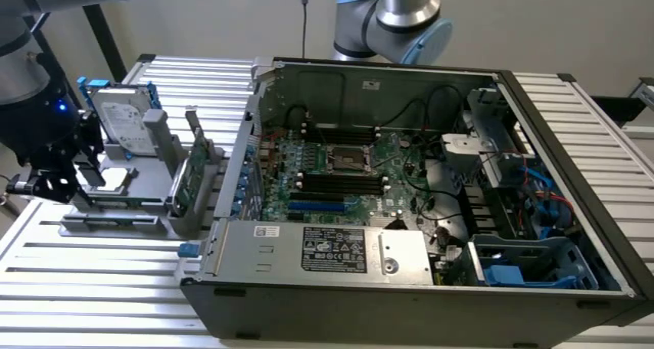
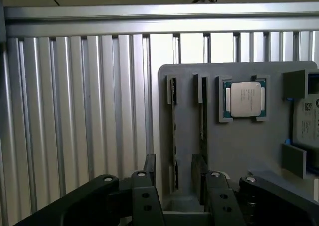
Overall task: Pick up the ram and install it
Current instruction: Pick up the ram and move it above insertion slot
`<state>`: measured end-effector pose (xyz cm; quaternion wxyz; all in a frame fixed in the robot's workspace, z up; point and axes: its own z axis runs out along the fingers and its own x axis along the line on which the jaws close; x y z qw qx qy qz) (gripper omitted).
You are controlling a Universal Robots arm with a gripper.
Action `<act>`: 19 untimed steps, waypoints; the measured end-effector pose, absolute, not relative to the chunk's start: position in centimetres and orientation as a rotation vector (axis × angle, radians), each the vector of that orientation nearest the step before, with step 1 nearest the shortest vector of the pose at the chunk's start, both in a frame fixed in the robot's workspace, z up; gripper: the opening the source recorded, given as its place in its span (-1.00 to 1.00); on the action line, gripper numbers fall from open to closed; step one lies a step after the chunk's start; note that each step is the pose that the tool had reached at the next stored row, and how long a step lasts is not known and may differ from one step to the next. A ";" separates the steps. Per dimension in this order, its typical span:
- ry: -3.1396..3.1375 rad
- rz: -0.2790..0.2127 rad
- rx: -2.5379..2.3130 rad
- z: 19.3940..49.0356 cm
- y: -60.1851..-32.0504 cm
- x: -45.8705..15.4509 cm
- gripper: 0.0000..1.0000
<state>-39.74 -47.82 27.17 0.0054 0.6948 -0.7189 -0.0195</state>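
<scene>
The two fingers [image 2: 150,168] stand wide apart and hold nothing. They straddle the nearer of two narrow slots in a grey holder [image 2: 259,151]. The ram [image 2: 173,136] stands on edge in that slot, between the fingers and touching neither. The second slot, just beside one finger, seems to hold another stick, though edge-on it is hard to tell. Further along the holder lie one square silver processor [image 2: 245,99] and one hard drive [image 2: 306,123]. The holder rests on a slatted metal desk [image 2: 75,111]. In the exterior view, one open computer case [image 1: 409,303] lies to the holder's right, motherboard [image 1: 338,165] exposed.
</scene>
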 end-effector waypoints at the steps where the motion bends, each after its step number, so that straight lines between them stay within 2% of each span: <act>1: -2.249 -0.061 2.178 27.0 -47.8 -39.7 -0.15; 19: -2.242 -0.057 2.189 23.7 -47.7 -39.7 -0.15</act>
